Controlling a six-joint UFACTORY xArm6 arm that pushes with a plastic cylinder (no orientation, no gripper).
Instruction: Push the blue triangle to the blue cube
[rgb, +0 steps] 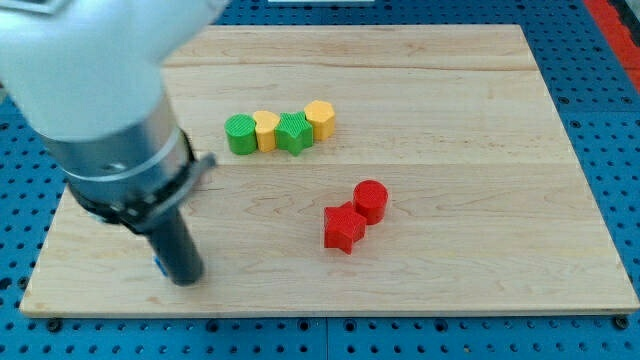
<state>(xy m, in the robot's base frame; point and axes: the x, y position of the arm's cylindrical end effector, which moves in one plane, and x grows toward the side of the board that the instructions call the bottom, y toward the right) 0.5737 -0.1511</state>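
Tip: tip (185, 281) sitting at lower left, just beside a blue block (158, 266) — its shape being hidden by the arm (95, 100).
Claw: none showing, only a rod.
Risk: pushing blind — blue cube not showing.

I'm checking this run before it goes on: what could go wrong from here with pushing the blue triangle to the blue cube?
1. Only a sliver of blue shows beside the rod; the rest of the block is hidden, so contact cannot be judged.
2. No blue cube is visible; the arm may hide it, so the push direction is uncertain.
3. The rod stands near the board's bottom edge; a push that way could slide a block off.
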